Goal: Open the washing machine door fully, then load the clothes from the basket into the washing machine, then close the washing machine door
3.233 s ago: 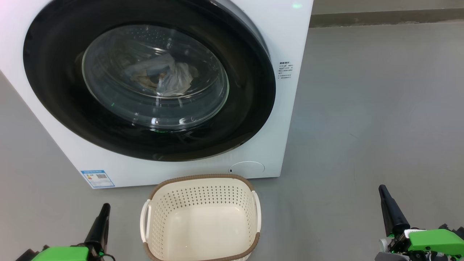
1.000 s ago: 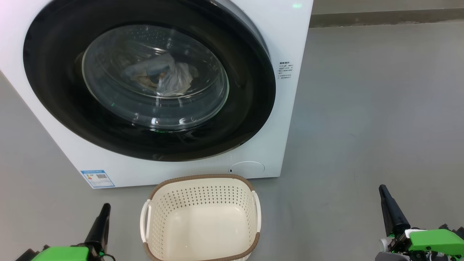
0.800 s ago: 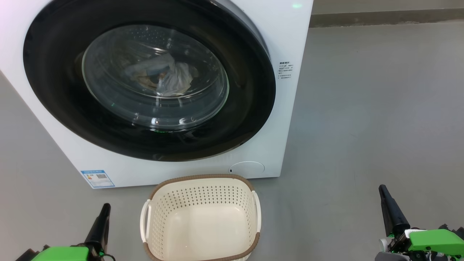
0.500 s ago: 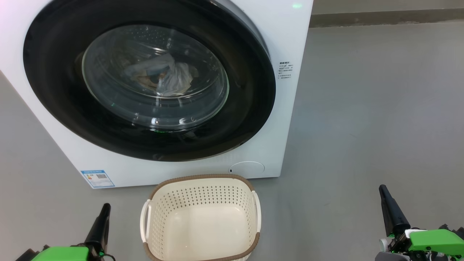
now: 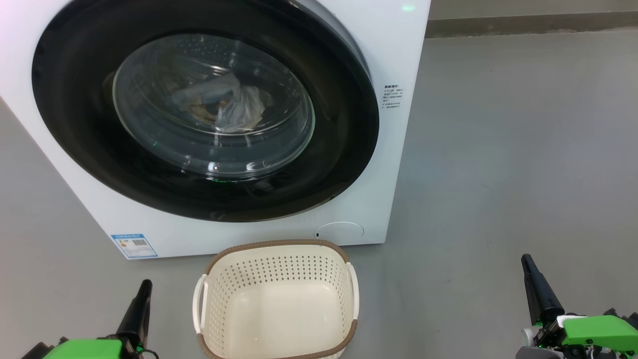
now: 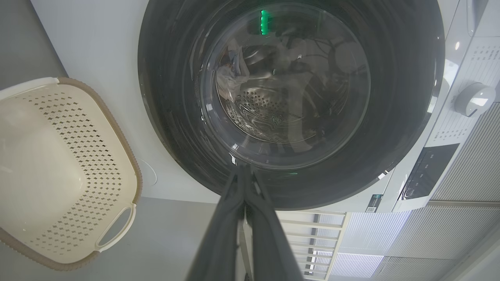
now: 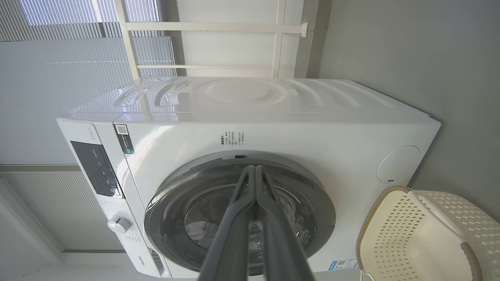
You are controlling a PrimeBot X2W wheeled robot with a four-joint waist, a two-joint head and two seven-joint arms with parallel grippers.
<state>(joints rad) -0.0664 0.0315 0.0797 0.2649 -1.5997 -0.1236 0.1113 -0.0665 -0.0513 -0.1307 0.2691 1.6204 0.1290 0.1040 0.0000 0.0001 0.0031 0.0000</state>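
The glossy black washing machine door (image 5: 344,149) sits flush against the white washing machine (image 5: 398,50). Through its glass bowl I see the clothes (image 5: 224,102), light blue and pale cloth, lying in the steel drum. The cream basket (image 5: 279,269) with its brown rim stands on the floor just in front of the machine and holds nothing. My left gripper (image 5: 144,285) rests low at the basket's left, shut with tips together (image 6: 243,168). My right gripper (image 5: 526,260) hangs far to the right, also shut (image 7: 254,168). Neither touches anything.
Grey floor (image 5: 498,149) spreads to the machine's right. A blue sticker (image 5: 133,245) marks the machine's lower front, a round service flap (image 5: 340,230) sits behind the basket. The control panel and knob (image 6: 472,99) lie along the machine's top front; window blinds (image 7: 58,58) stand behind.
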